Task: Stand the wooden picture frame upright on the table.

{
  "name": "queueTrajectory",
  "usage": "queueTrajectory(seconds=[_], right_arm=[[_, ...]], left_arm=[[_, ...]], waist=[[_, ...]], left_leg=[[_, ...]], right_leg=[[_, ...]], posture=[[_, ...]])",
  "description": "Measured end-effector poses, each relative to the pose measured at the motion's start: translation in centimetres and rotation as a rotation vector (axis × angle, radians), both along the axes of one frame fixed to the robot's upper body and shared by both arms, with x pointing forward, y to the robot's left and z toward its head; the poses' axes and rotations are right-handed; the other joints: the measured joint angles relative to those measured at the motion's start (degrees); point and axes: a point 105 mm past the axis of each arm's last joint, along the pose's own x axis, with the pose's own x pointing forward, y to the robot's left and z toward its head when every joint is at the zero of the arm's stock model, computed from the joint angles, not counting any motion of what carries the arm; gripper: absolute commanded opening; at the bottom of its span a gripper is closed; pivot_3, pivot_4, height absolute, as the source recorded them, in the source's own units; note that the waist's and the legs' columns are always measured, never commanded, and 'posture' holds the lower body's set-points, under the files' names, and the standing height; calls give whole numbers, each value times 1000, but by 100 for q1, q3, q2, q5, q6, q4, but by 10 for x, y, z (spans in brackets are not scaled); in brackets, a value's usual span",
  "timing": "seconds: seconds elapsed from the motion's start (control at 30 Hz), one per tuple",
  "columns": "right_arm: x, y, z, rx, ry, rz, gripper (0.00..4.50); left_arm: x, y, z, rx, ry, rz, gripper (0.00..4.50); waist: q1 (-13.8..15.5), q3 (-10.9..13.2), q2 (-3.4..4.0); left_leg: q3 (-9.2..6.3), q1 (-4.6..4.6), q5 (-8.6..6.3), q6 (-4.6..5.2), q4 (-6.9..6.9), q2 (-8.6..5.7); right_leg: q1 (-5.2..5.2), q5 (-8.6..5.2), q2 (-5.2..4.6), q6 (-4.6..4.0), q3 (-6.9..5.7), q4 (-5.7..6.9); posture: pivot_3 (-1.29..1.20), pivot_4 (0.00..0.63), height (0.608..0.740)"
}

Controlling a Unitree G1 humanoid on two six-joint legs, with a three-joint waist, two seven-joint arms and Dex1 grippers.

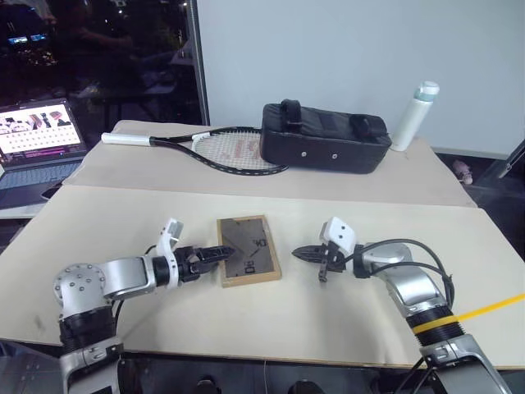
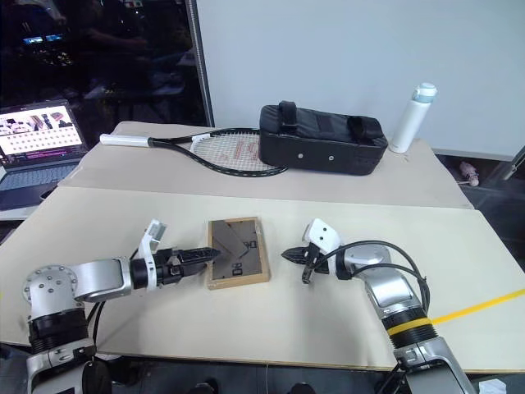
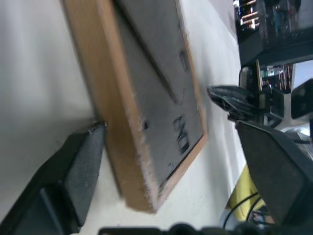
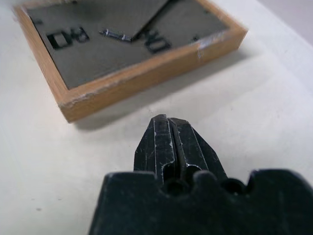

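Frame lay face down and flat on the table, its dark back up with the stand folded against it, in the near half between the two arms. Its wood border looked stiff and thick enough to pinch, and the whole piece seemed light; the glazed front, if it has glass, would be fragile, so it should not be dropped or slid hard. The best hold was probably across an edge of the border, one finger under and one over, or on the stand's free tip to fold it out. The left gripper sat at the frame's left edge with its fingers spread wide, one on the table beside the border and one above the back, gripping nothing. The right gripper hung just right of the frame, apart from it, closed tight and empty. Farther back on the table rested a racket, a black bag and a white bottle; a laptop stood off to the left.
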Motion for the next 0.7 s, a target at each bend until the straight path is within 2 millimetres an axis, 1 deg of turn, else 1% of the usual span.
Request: queueTrajectory(seconds=[0.1, 0.17, 0.23, 0.33, 0.5, 0.6, 0.67, 0.7], right_arm=[[1, 6, 1, 18, -8, 6, 0], [0, 12, 2, 37, -14, 17, 0], [1, 14, 2, 43, -17, 10, 0], [-2, 20, 0, 42, -15, 30, 0], [-14, 39, 1, 63, -26, 92, 0], [-16, 40, 0, 65, -26, 89, 0], [-16, 40, 0, 66, -26, 87, 0], [-16, 40, 0, 66, -27, 86, 0]], left_arm=[[-2, -8, -2, -9, 20, -9, 4474], [-4, -19, -5, -23, 41, -23, 4474], [-3, -26, -5, -39, 60, -20, 4474], [0, -36, -5, -65, 100, -12, 4474], [-1, -57, -5, -109, 157, -42, 4474], [-1, -59, -5, -114, 163, -44, 4474], [-1, -59, -5, -112, 163, -43, 3945], [-1, -58, -6, -107, 164, -43, 3837]], waist=[[28, -1, 2], [85, -2, 1], [125, -3, 1], [177, -5, 3], [248, -6, 3], [256, -6, 2], [256, -6, 2], [254, -6, 2]], left_leg=[[0, 4, 0, 0, 1, -2], [0, 10, 0, -1, 5, -4], [-1, 19, 0, -1, 5, -6], [-1, 29, -1, -2, 5, -7], [0, 27, -1, -2, 2, -7], [0, 27, -1, -3, 1, -7], [0, 27, -1, -3, 1, -7], [0, 27, -1, -3, 1, -7]], right_leg=[[6, 1, 0, -1, 0, 0], [15, 1, -2, 0, 0, -4], [28, 1, -4, 1, -1, -8], [46, -4, -4, 8, -2, -23], [46, -2, -4, 7, -4, -34], [46, -2, -4, 8, -4, -38], [45, -3, -4, 9, -5, -38], [44, -4, -4, 9, -4, -38]], posture=[[0, 150, 721], [0, 150, 721], [0, 150, 721], [0, 150, 721], [0, 150, 721], [0, 150, 721], [0, 150, 721], [0, 150, 721]])
